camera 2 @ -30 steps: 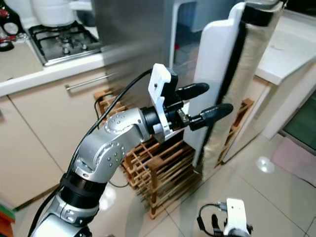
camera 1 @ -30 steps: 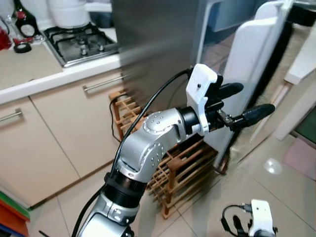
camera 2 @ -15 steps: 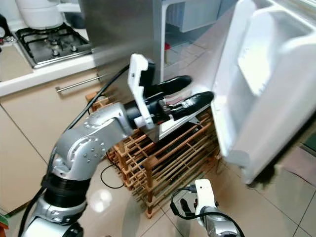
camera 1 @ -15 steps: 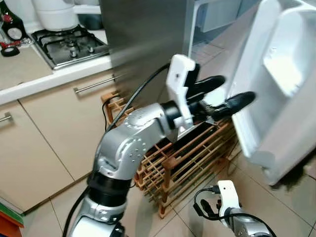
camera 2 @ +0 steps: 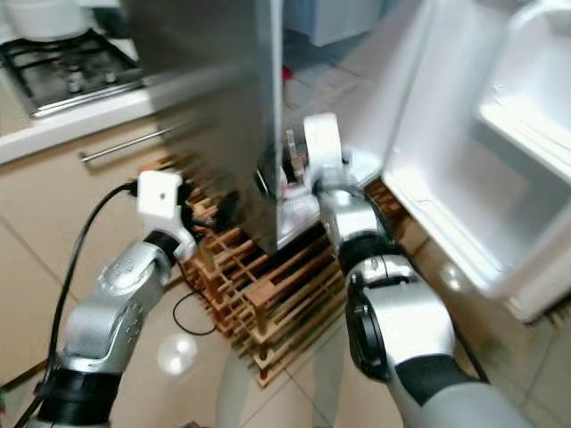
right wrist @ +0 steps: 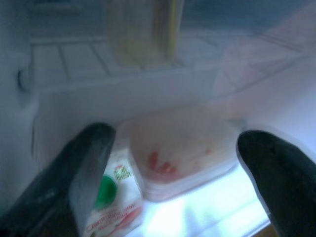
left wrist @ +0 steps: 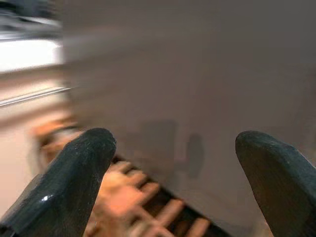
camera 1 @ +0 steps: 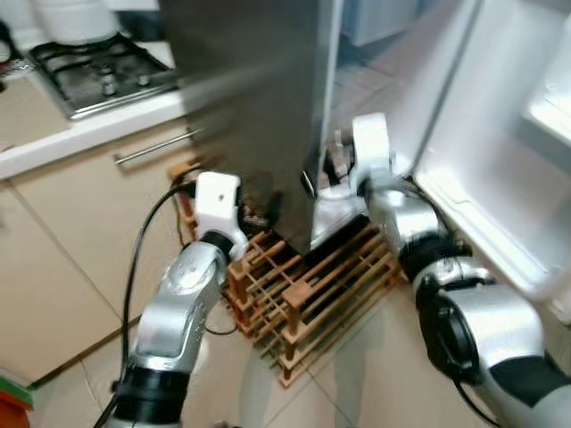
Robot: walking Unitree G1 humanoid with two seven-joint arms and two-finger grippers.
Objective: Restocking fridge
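- The right arm reaches forward into the open fridge; in its wrist view the right gripper [right wrist: 173, 163] has its black fingers [right wrist: 86, 163] spread wide, holding nothing.
- Just beyond those fingers a small white carton [right wrist: 111, 197] with a green cap and red print stands upright on the lit lower shelf, touching a clear tub [right wrist: 182, 153] with something red inside.
- The left gripper [left wrist: 173, 173] is also spread wide and empty, facing the fridge's steel side panel [camera 1: 250, 116] above a wooden bottle rack [camera 1: 303, 294] on the tiled floor.
- The white fridge door [camera 1: 500, 152] swings open to the right, its shelves cut off by the frame edge.
- Farther in, blur hides what the yellowish shape on the upper shelf [right wrist: 98, 64] is.
- A gas hob [camera 1: 89, 76] sits on the counter beyond, to the left.
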